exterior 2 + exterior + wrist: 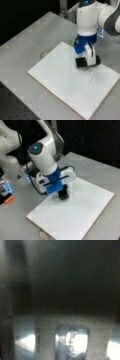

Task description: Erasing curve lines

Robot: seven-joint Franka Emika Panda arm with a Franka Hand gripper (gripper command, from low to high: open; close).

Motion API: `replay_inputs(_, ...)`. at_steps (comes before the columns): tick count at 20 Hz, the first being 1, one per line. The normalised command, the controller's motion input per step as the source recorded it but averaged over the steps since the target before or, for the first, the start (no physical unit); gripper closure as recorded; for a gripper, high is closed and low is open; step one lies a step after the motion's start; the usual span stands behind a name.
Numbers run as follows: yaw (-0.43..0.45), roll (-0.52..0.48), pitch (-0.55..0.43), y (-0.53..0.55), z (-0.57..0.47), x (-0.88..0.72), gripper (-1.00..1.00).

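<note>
On the grey surface [105, 173] sits one white board [75, 217], and the single gripper [63, 194] is down on it, pressing one black eraser block [63, 195] against the board near its far edge. Both front views show that block squeezed between the jaws, so they're closed around it, a bit over half open. Same gripper [86, 62] and eraser block [82, 62] from the opposite side.

The curve lines [90, 75] are just one short, thin, dark squiggle, really tiny next to the board [60, 82]. In a front view it starts just below the eraser and wiggles down toward a front view's bottom, so the block sits right at its upper end, close to touching. In a front view it's only a faint mark [75, 191] just right of the eraser.

One small round beige thing [44, 53] lies on the surface, just off the board's left edge. Wrist view is mostly dark blur, can't make out much there.
</note>
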Motion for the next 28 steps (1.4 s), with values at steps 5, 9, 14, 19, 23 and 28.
replay_inputs(5, -0.085, 0.001, -0.261, 0.06, -0.32, -0.39, 1.00)
replay_inputs(9, -0.085, 0.008, -0.304, 0.08, -0.37, -0.33, 1.00)
replay_inputs(14, -0.116, 0.027, -0.311, 0.12, -0.38, -0.31, 1.00)
replay_inputs(19, -0.122, 0.029, -0.306, 0.16, -0.40, -0.30, 1.00)
replay_inputs(23, -0.124, 0.037, -0.273, 0.23, -0.44, -0.30, 1.00)
replay_inputs(28, -0.139, 0.031, -0.246, 0.32, -0.46, -0.31, 1.00)
